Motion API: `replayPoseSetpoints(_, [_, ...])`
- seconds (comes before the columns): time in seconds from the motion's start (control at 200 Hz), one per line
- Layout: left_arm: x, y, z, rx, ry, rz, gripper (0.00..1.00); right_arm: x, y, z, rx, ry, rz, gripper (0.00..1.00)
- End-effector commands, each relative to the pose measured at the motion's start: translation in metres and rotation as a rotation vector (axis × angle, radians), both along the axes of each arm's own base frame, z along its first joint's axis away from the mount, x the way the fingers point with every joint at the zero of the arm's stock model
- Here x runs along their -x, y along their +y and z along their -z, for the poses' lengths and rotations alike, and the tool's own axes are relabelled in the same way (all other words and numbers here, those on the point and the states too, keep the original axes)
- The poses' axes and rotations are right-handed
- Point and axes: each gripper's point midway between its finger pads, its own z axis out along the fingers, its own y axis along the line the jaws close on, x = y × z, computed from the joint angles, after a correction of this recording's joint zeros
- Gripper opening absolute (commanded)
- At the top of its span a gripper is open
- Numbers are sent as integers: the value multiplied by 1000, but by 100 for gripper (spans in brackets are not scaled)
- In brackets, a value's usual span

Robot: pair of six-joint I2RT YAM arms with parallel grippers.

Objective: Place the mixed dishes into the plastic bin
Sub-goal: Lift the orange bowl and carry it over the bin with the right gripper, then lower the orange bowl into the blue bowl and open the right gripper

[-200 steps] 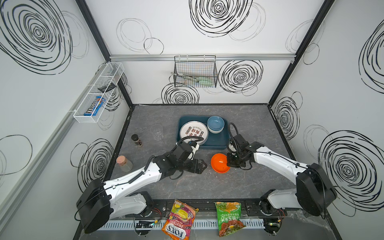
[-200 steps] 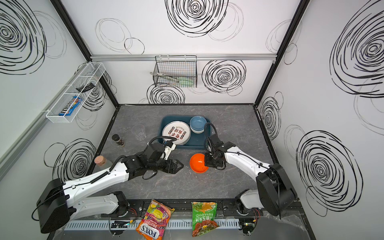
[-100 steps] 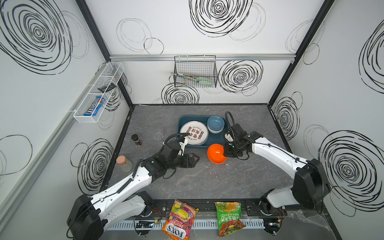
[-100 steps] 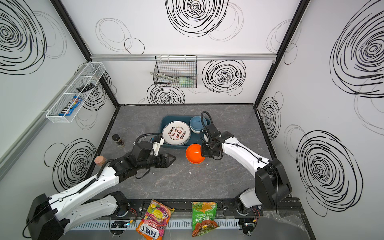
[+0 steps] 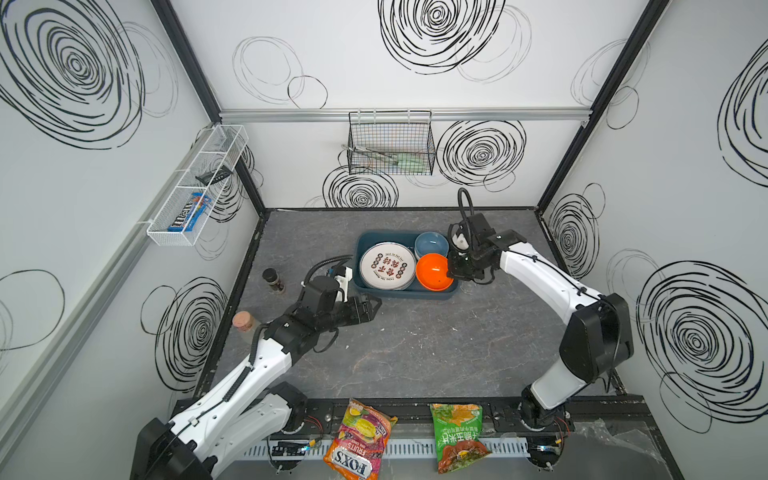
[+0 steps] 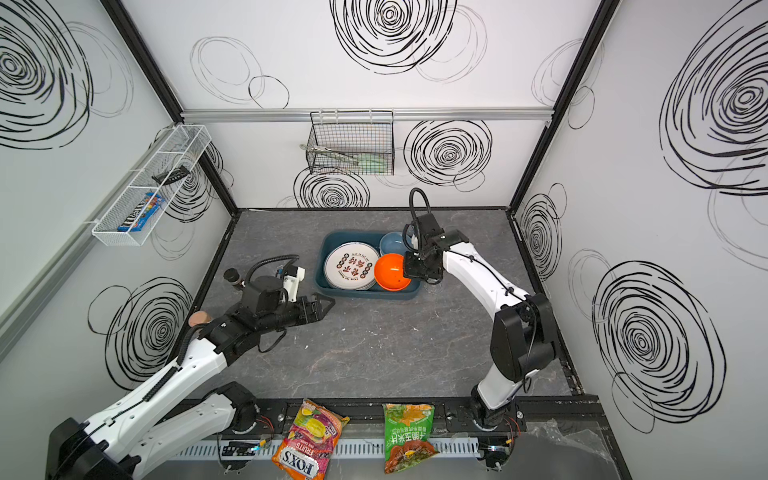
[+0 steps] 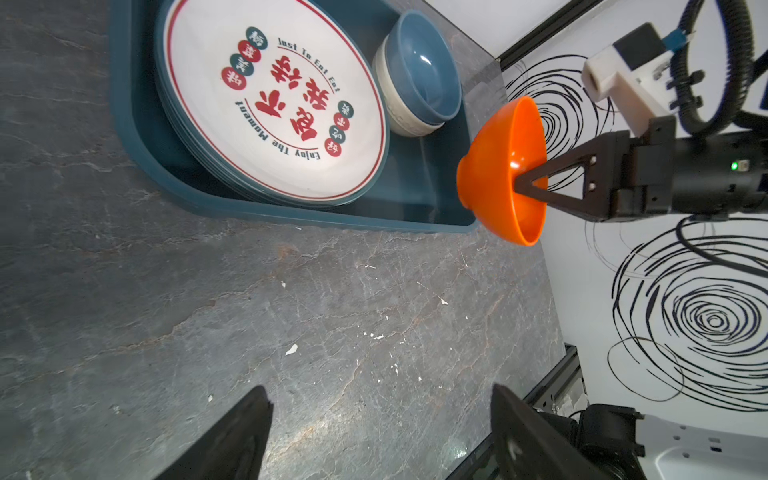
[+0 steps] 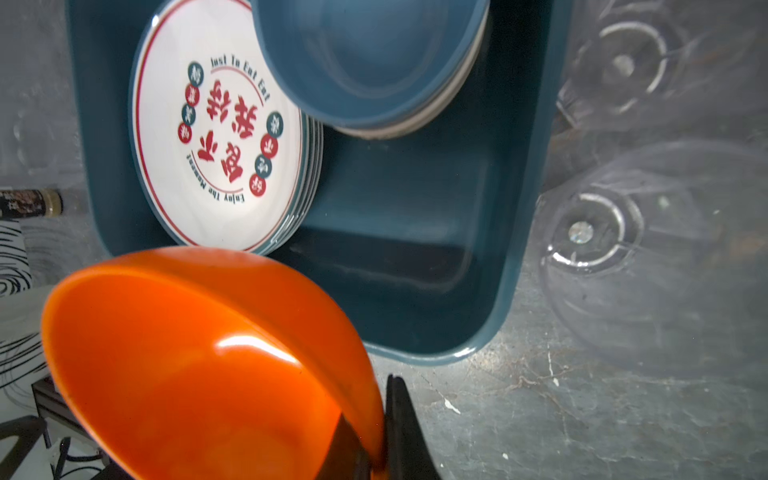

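My right gripper (image 5: 451,270) (image 8: 374,432) is shut on the rim of the orange bowl (image 5: 432,270) (image 8: 187,353), one finger inside and one outside. The bowl hangs tilted above the front right corner of the dark teal plastic bin (image 5: 399,294) (image 8: 415,291). In the bin lie a stack of white plates (image 5: 387,266) (image 7: 270,104) with red characters and a blue bowl (image 5: 431,243) (image 7: 424,66) nested in a cream one. Two clear cups (image 8: 594,232) stand on the table beside the bin. My left gripper (image 5: 376,305) (image 7: 380,415) is open and empty, low over the table left of the bin's front.
A dark-capped spice jar (image 5: 273,279) and a cork-topped jar (image 5: 244,322) stand by the left wall. Two snack bags (image 5: 361,440) lie on the front rail. A black wire basket (image 5: 390,143) hangs on the back wall, a white mesh basket (image 5: 195,195) on the left wall.
My right gripper has carried the orange bowl from the table up and back over the bin. My left arm has drawn back to the left, its gripper staying open.
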Motion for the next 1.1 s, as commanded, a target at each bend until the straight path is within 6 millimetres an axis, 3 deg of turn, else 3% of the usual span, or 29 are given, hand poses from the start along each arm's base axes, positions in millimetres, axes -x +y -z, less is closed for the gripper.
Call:
replayPoseSetpoints(0.0, [0, 3, -2, 34, 5, -6, 86, -13, -4, -7, 16, -5, 3, 2])
replayPoseSetpoints(0.415, [-2, 14, 5, 51, 26, -26, 86, -77, -9, -20, 35, -32, 65, 2])
replayPoseSetpoints(0.635, [-2, 16, 8, 53, 35, -34, 86, -103, -12, -14, 48, -29, 88, 3])
replayPoseSetpoints(1.091, [2, 18, 16, 68, 55, -47, 86, -125, -12, 16, 71, 1, 110, 3])
